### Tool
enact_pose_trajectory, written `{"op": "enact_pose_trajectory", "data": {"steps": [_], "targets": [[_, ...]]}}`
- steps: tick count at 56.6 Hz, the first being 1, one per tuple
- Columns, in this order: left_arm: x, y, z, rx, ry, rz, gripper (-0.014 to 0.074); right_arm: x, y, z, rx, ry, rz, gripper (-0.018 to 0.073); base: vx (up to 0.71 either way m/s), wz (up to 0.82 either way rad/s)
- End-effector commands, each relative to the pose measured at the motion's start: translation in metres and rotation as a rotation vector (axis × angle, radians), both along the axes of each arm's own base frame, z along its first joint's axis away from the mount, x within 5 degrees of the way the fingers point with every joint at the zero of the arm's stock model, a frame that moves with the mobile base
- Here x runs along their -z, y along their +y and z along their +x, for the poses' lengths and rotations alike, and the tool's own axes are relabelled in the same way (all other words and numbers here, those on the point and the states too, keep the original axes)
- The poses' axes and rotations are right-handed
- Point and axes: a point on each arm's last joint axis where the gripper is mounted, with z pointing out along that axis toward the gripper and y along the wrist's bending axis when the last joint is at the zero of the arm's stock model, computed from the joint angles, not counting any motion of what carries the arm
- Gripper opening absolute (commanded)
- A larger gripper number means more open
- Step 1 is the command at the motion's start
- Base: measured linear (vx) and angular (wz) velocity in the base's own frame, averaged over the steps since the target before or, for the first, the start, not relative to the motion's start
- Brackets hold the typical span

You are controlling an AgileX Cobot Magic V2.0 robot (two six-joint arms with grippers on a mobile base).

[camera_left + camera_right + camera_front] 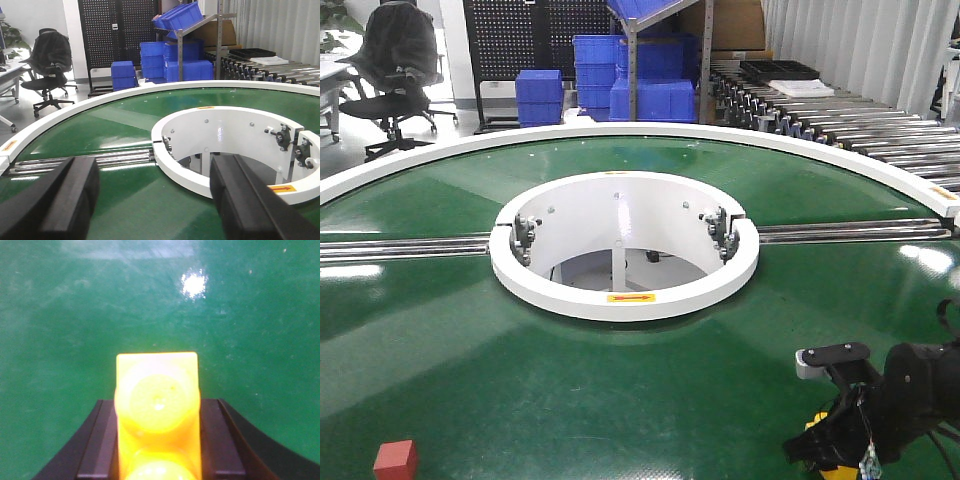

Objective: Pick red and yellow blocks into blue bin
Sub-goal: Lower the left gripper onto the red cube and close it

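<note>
The yellow brick with round studs fills the middle of the right wrist view, pinched between the black fingers of my right gripper, which is shut on it above the green belt. In the front view that gripper sits at the bottom right, with a bit of yellow showing. The red block lies on the belt at the bottom left of the front view. My left gripper stands open over bare belt with nothing between its fingers. The blue bin is out of view.
A white ring surrounds the hole at the centre of the round green belt. Steel rollers run out to either side of it. Stacked blue crates, a roller conveyor and an office chair stand beyond the belt.
</note>
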Motion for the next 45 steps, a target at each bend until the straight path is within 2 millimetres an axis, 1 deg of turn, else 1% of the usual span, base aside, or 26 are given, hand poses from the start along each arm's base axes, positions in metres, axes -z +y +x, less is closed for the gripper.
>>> {"op": "enact_pose_trajectory", "data": {"steps": [1, 5, 10, 15, 22, 31, 39, 41, 45], "targets": [[-0.02, -0.001, -0.003, 0.001, -0.114, -0.015, 0.0587, -0.044, -0.001, 0.001, 0.006, -0.145, 0.012, -0.0014, 0.0, 0.0], [-0.018, -0.001, -0.003, 0.003, -0.093, -0.014, 0.0587, -0.058, -0.001, -0.003, 0.017, -0.168, 0.026, -0.0012, 0.0, 0.0], [-0.011, -0.002, -0.001, 0.012, -0.016, -0.012, 0.0587, -0.075, -0.001, -0.009, 0.035, -0.209, 0.047, -0.0011, 0.0, 0.0], [0.001, -0.003, 0.009, 0.018, 0.077, -0.002, 0.0587, -0.089, -0.001, -0.013, 0.039, -0.253, 0.056, -0.0011, 0.0, 0.0], [0.022, -0.003, 0.034, 0.02, 0.197, 0.009, 0.0587, -0.093, 0.0, -0.015, 0.039, -0.258, 0.059, -0.0011, 0.0, 0.0], [0.059, -0.004, 0.075, 0.023, 0.388, -0.007, 0.0587, -0.093, 0.0, -0.016, 0.046, -0.245, 0.076, -0.0011, 0.0, 0.0], [0.08, -0.006, 0.104, 0.028, 0.538, -0.054, 0.0587, -0.093, 0.0, -0.016, 0.044, -0.245, 0.074, -0.0011, 0.0, 0.0], [0.094, -0.007, 0.116, 0.027, 0.606, -0.062, 0.0587, -0.093, 0.0, -0.016, 0.044, -0.246, 0.074, -0.0011, 0.0, 0.0], [0.106, -0.007, 0.127, 0.026, 0.659, -0.068, 0.0587, -0.093, 0.0, -0.015, 0.045, -0.251, 0.074, -0.0011, 0.0, 0.0]]}}
